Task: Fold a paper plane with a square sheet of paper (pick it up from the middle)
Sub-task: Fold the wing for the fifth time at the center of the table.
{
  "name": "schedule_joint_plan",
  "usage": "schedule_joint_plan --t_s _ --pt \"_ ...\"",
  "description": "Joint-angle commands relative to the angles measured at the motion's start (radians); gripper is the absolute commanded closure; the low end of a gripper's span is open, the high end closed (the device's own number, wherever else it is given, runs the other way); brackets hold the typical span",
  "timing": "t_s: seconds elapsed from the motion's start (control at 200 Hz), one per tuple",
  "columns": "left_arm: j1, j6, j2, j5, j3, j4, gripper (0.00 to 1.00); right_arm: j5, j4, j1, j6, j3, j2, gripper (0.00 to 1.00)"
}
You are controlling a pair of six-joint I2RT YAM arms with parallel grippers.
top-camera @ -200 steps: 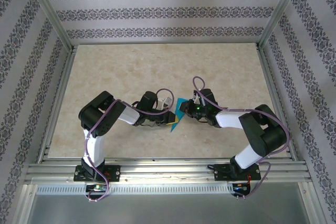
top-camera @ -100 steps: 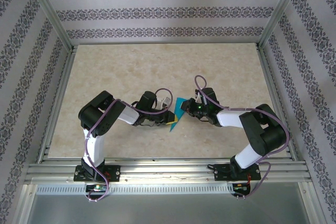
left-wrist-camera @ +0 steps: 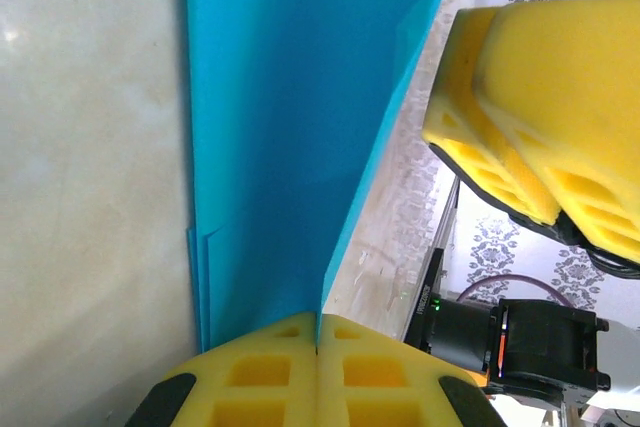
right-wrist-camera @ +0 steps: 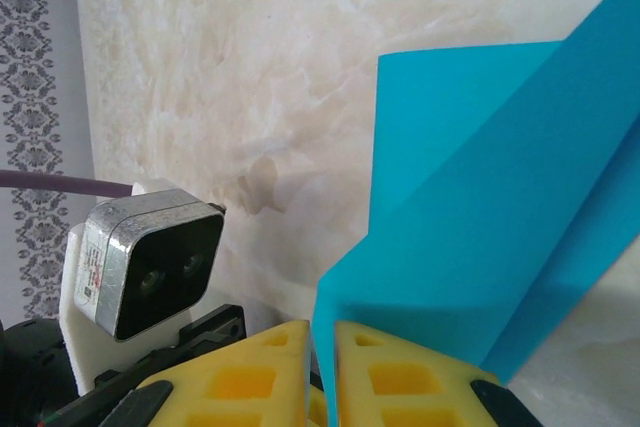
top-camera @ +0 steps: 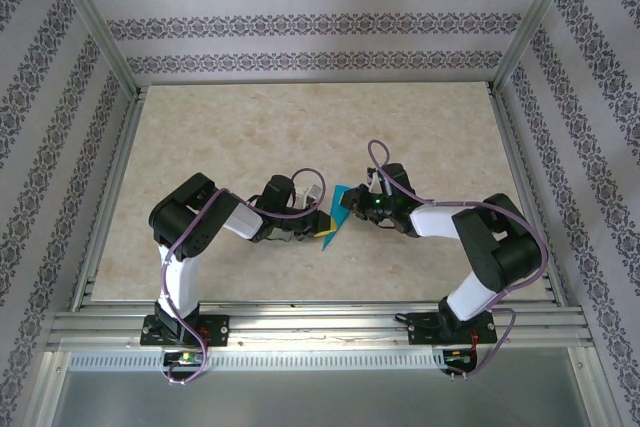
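Left gripper [left-wrist-camera: 317,329] clamps one edge of the folded teal paper sheet [top-camera: 337,213], and the right gripper, still part open, has another edge between its fingers, near the table's middle. Uneven pulling would likely tear the sheet, or let it slip and skew the crease.

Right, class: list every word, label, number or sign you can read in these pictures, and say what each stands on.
No text can be read.
Small sticker on the side of the silver camera: print too small to read.
Orange mark on the black motor housing: blurred, no letters legible.
The teal paper is plain.
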State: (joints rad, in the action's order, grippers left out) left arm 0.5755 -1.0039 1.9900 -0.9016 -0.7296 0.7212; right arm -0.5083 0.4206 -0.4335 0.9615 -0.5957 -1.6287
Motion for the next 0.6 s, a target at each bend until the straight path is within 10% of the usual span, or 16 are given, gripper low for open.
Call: schedule_joint_plan --t_s 0.0,0.595 --pt "-0.02 0.012 0.029 0.053 0.035 -0.057 1.0 -0.04 0.014 0.006 -0.026 -0.029 -0.029 0.85" --pt "-0.027 0.013 0.023 0.073 0.036 -0.118 1.0 -0.071 0.062 0.013 -0.026 -0.064 -0.165 0.85"
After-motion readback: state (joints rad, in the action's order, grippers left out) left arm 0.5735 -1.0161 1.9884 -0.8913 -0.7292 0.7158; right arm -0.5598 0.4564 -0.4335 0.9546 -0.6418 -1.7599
